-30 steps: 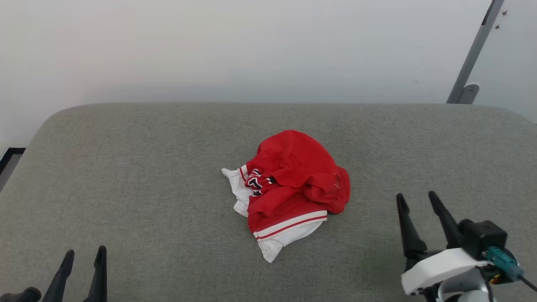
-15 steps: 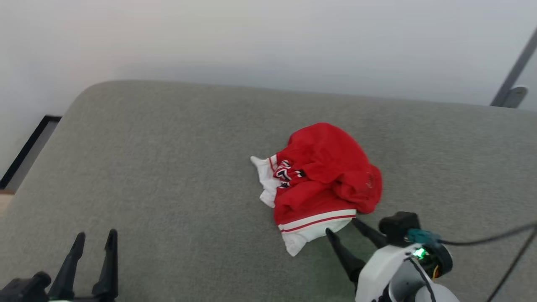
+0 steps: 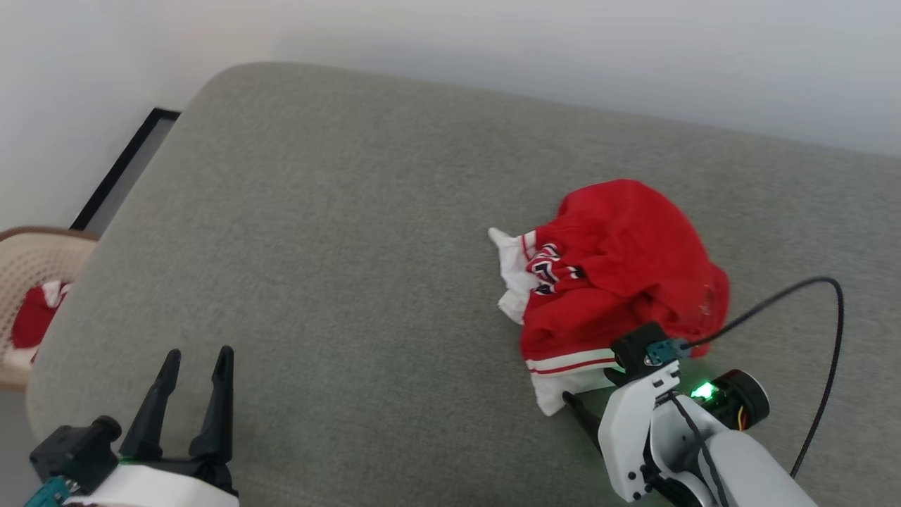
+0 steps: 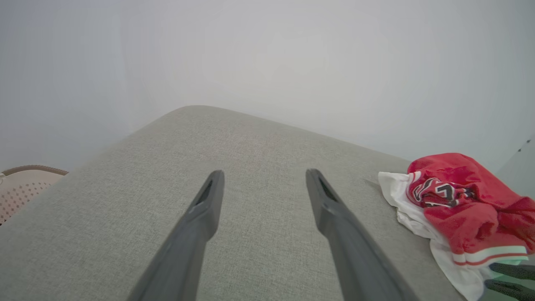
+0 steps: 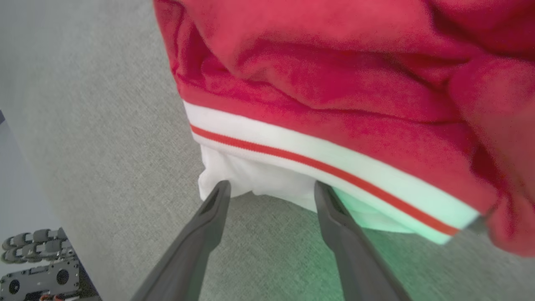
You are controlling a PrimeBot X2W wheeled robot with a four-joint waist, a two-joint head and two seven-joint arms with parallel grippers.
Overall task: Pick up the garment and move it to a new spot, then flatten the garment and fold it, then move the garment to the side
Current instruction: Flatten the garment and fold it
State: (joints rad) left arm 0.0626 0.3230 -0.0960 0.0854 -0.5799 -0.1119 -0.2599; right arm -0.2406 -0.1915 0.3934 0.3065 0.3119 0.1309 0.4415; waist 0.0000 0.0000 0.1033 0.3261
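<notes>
The garment [image 3: 619, 274] lies crumpled on the grey cushion [image 3: 338, 232], right of centre: red body, white sleeve with red-and-white stripe trim, black lettering showing. My right gripper [image 3: 590, 386] is open at its near edge. In the right wrist view the right gripper [image 5: 271, 186] has its fingertips touching the white sleeve hem of the garment [image 5: 334, 83], with the hem's edge between them. My left gripper [image 3: 198, 353] is open at the lower left, far from the cloth. The left wrist view shows the left gripper [image 4: 264, 174] over bare cushion, the garment [image 4: 459, 205] off to the right.
A wicker basket [image 3: 28, 282] holding red-and-white cloth stands off the cushion's left end, also seen as the basket [image 4: 25, 184]. A black frame [image 3: 127, 169] lies on the floor by the wall. A black cable [image 3: 816, 317] loops from my right wrist.
The head camera has swung, shifting the whole scene. My right gripper has moved forward and left, up to the garment's near edge. The garment itself lies as before.
</notes>
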